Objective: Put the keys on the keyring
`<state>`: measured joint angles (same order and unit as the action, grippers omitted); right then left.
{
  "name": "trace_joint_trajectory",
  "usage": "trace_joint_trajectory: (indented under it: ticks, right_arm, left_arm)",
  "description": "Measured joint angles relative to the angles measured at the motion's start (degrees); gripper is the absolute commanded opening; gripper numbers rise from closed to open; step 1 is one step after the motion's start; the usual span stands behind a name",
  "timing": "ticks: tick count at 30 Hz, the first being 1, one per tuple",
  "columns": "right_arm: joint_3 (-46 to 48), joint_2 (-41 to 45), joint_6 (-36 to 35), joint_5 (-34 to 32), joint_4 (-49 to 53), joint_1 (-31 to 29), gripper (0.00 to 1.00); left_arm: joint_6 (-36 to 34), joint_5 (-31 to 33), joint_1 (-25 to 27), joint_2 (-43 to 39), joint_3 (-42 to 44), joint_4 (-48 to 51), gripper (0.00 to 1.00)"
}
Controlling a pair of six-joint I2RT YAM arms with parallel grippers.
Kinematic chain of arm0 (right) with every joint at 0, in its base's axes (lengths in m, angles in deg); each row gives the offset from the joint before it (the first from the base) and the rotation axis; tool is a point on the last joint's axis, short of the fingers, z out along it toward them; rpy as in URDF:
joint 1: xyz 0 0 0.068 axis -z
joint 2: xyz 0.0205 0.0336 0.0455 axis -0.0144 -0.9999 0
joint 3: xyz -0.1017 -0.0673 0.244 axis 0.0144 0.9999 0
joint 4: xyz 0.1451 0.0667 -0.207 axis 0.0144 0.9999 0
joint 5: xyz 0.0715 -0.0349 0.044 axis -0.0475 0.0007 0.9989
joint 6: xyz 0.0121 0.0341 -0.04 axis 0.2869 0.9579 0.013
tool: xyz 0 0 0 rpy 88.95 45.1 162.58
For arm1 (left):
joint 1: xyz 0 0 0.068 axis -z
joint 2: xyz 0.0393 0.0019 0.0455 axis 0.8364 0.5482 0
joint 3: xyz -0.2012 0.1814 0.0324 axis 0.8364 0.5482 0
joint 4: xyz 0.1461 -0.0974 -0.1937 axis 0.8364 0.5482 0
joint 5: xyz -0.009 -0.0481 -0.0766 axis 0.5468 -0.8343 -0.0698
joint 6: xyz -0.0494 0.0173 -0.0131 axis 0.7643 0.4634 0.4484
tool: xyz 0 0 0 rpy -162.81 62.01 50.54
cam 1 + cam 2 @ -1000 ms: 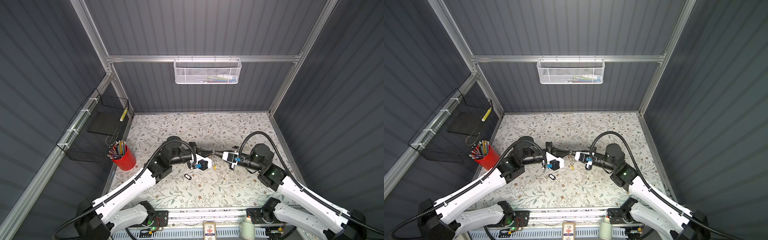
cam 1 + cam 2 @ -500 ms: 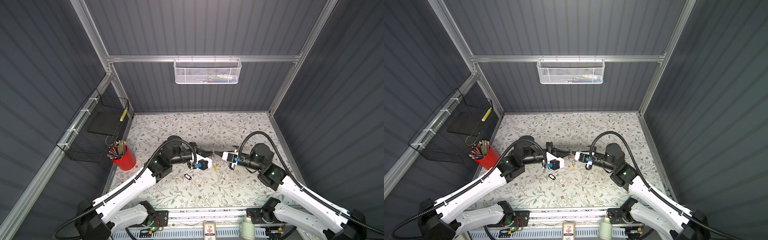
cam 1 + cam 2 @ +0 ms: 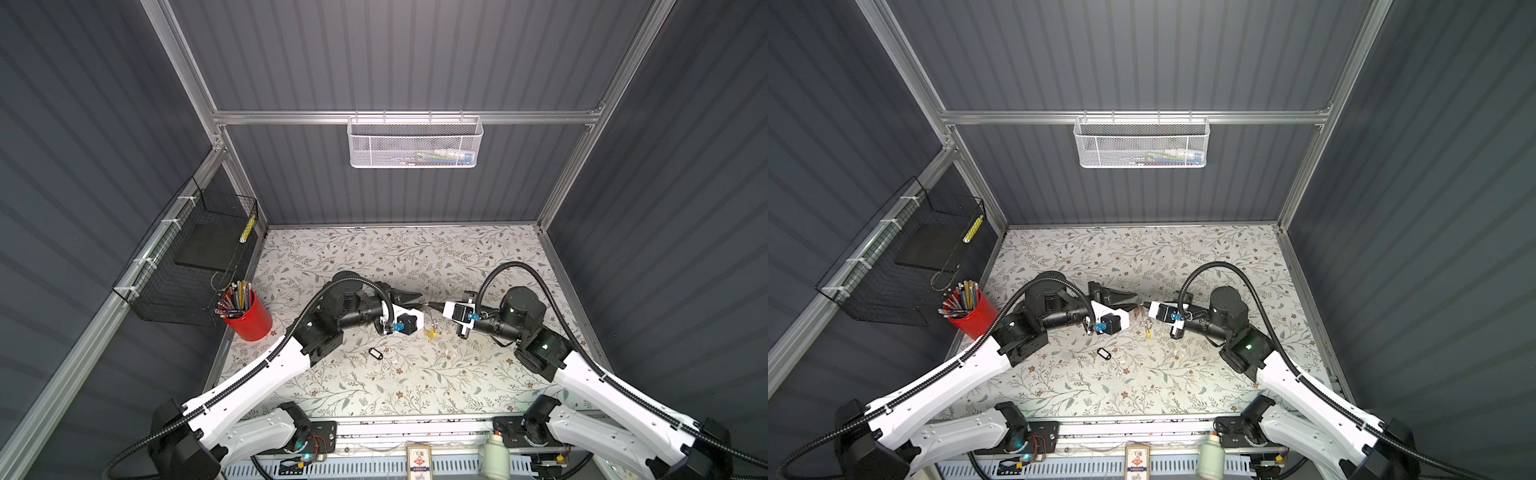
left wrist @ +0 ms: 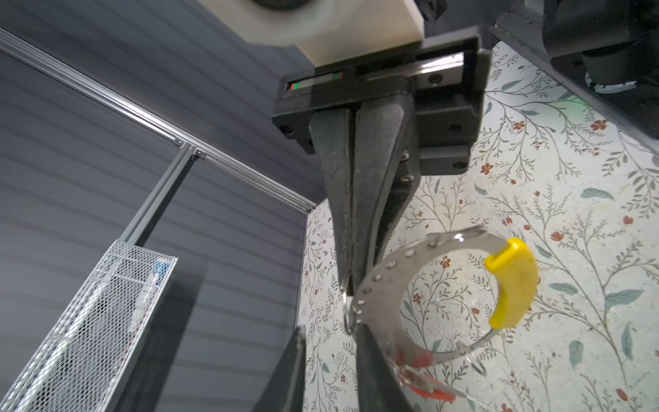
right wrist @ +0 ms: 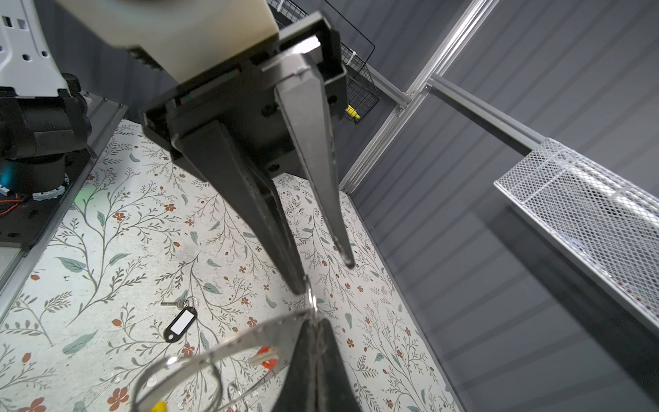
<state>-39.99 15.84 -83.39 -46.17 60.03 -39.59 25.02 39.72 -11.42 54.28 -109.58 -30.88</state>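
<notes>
The left fingers (image 5: 321,196) are standing partly open, gripping nothing, tips just beside the keyring (image 4: 378,281). The black-tag key (image 3: 375,353) is lying on the bench (image 3: 415,386), apart from the keyring. The right fingers (image 4: 371,178) are pinching shut on the keyring, holding it up with its yellow segment (image 4: 513,281) hanging down. The orange tag (image 4: 431,392) is showing beside it; whether threaded, I cannot tell.
</notes>
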Motion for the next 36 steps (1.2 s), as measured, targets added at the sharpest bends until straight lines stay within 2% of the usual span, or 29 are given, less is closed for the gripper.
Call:
trace_joint_trajectory:
  ticks: [12, 21, 36]
  right_arm:
    - [0.00, -0.52, 1.49, -0.37, -1.05, -0.02, 0.00]
    - [0.39, -0.50, 5.79, -0.52, -5.11, -0.02, 0.00]
    - [3.61, -0.24, 16.92, 3.52, -14.08, 0.04, 0.00]
  left_arm:
    - [2.69, 0.96, 0.00, -2.54, 0.02, 2.69, 0.23]
    - [7.37, 0.90, 0.00, -2.27, 0.02, 2.93, 0.19]
    - [22.93, 2.12, 0.00, -4.98, 7.78, -9.46, 0.13]
